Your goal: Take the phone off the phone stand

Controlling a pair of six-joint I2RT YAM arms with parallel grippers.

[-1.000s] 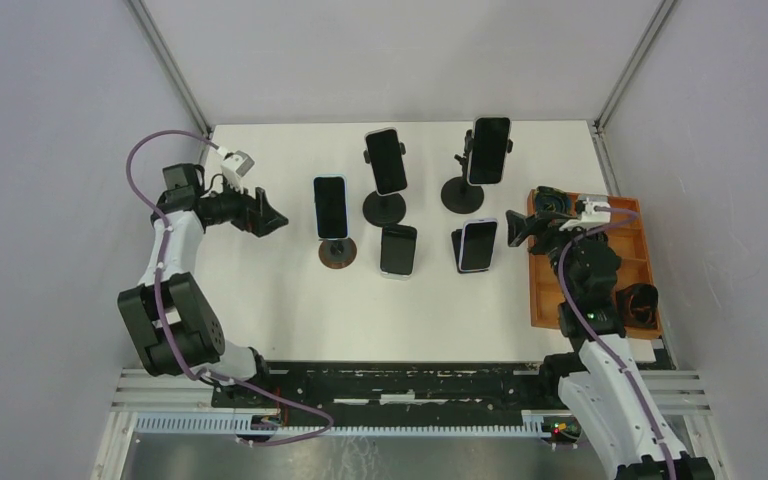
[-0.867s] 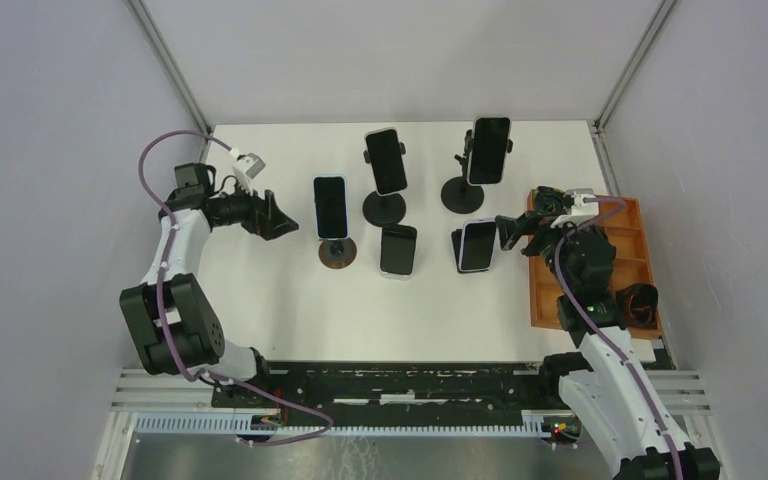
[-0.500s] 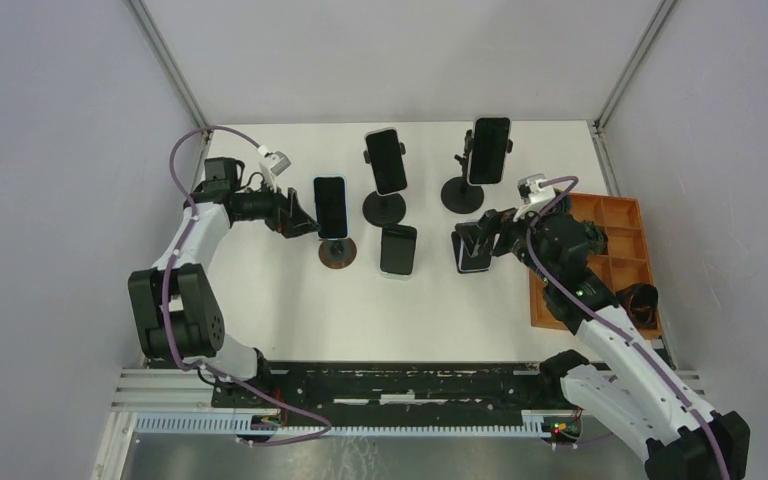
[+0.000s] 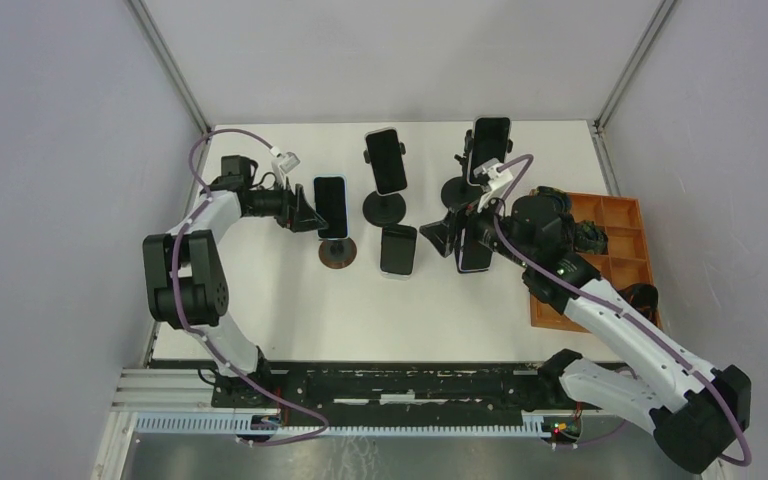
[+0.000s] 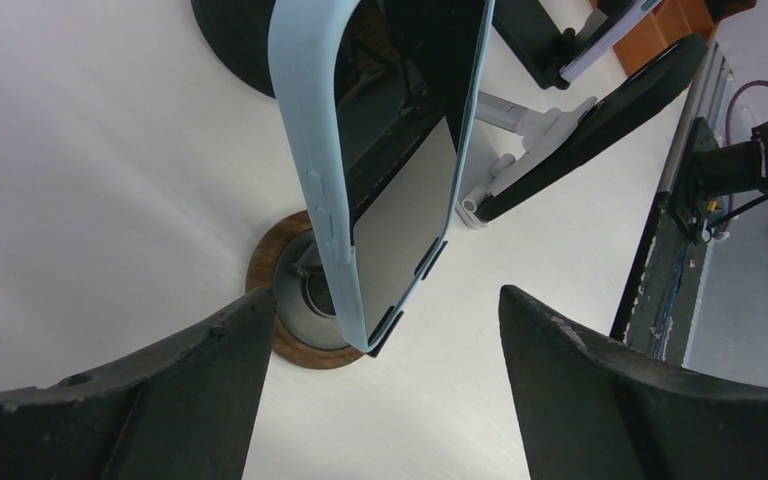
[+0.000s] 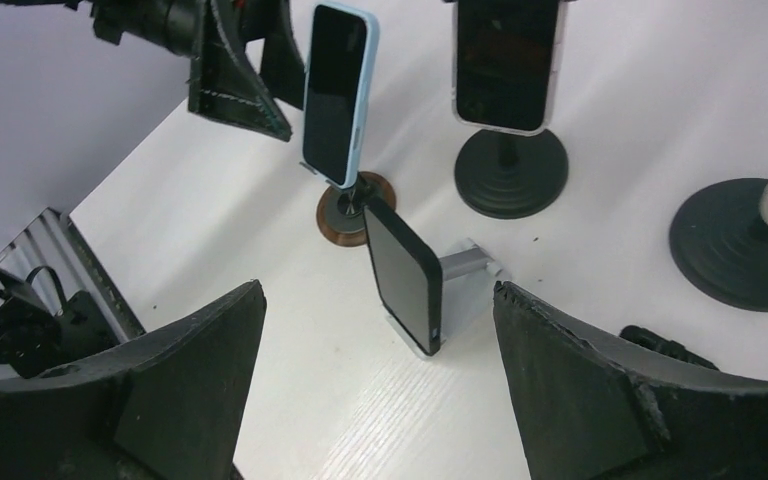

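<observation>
My left gripper (image 5: 380, 300) is spread wide and holds nothing. Just ahead at 12 o'clock the blue-cased phone (image 5: 390, 150) stands with its long axis upright, leaning slightly, its lower end resting on the round wooden stand (image 5: 300, 300). My right gripper (image 6: 377, 290) is wide open too, facing a black phone (image 6: 405, 275) on a white stand (image 6: 465, 265) at its 12 o'clock, with the blue-cased phone farther off at 11 o'clock, so I judge the left the nearer of my 2 arms for this lift.

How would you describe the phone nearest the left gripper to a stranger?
On the white table, go to the left end, beside the left gripper. The phone there has a pale blue case and sits on the only stand with a round wooden base.
</observation>
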